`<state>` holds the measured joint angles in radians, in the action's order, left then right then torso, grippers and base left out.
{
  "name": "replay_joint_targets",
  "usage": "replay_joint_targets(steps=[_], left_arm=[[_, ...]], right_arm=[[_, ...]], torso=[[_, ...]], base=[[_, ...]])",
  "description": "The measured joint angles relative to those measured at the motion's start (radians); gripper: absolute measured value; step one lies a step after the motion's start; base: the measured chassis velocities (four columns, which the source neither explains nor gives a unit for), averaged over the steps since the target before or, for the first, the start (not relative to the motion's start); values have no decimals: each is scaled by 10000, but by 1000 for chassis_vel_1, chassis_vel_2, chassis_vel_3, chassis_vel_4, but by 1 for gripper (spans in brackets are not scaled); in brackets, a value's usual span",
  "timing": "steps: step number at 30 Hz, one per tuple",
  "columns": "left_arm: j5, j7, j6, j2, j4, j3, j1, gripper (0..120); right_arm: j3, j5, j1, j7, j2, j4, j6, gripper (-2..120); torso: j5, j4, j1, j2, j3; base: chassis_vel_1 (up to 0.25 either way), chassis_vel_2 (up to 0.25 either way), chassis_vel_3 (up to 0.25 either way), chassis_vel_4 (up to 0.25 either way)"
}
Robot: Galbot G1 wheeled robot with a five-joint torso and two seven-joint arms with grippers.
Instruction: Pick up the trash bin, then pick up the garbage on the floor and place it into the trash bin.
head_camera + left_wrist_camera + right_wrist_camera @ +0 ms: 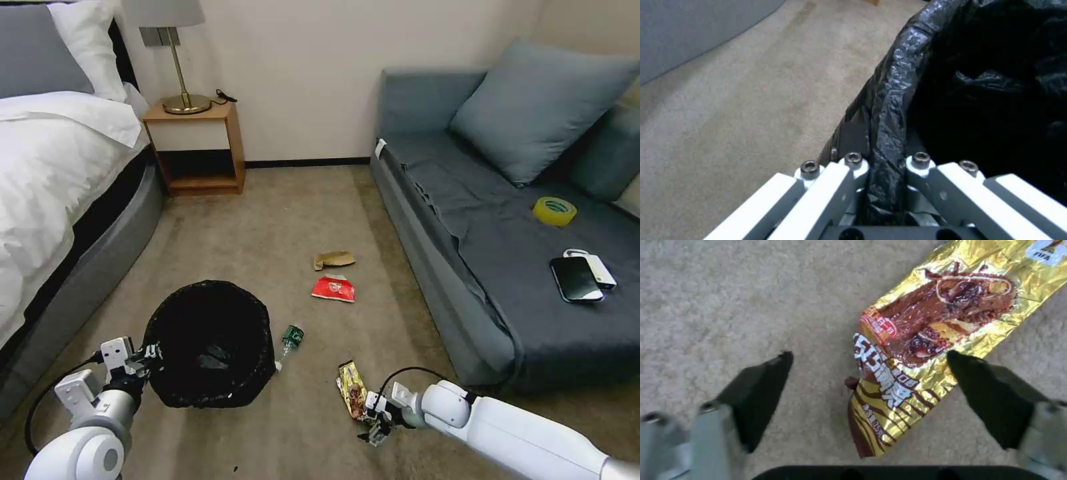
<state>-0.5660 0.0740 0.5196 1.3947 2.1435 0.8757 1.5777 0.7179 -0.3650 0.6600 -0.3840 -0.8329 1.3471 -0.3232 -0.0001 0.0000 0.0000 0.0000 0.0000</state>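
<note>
The trash bin, round and lined with a glossy black bag, is held up off the carpet at the lower left. My left gripper is shut on its near-left rim, with the bag pinched between the fingers. Garbage lies to the bin's right: a clear bottle with a green label, a red-and-white wrapper, a tan paper scrap and a yellow-brown snack wrapper. My right gripper hangs open just above the snack wrapper, its black fingertips straddling the wrapper's near end.
A grey sofa runs along the right, carrying a yellow tape roll and a black phone on a white power bank. A bed borders the left. A wooden nightstand with a lamp stands at the far wall.
</note>
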Motion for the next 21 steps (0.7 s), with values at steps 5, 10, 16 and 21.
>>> replay_joint_targets(steps=[5, 10, 16, 21], left_arm=[[-28, -17, -4, -25, 39, 0, 1, 4], [-34, -23, -4, -52, 53, 0, -10, 4], [-24, -35, -4, -40, 59, -43, -35, 4], [-4, -42, -4, -4, 62, -46, -34, 4]], right_arm=[[-66, 83, 66, -59, 13, -34, 16, 70], [-176, 137, 147, -113, 18, -101, 46, 51], [-250, 183, 190, -140, 17, -190, 49, 26], [-282, 270, 198, -172, -8, -300, 109, 8]], torso=[[0, 0, 0, 0, 0], [1, 0, 0, 0, 0], [1, -1, 0, 0, 0], [1, 0, -1, 0, 0]], base=[[0, 0, 0, 0], [0, 0, 0, 0], [0, 0, 0, 0], [0, 0, 0, 0]])
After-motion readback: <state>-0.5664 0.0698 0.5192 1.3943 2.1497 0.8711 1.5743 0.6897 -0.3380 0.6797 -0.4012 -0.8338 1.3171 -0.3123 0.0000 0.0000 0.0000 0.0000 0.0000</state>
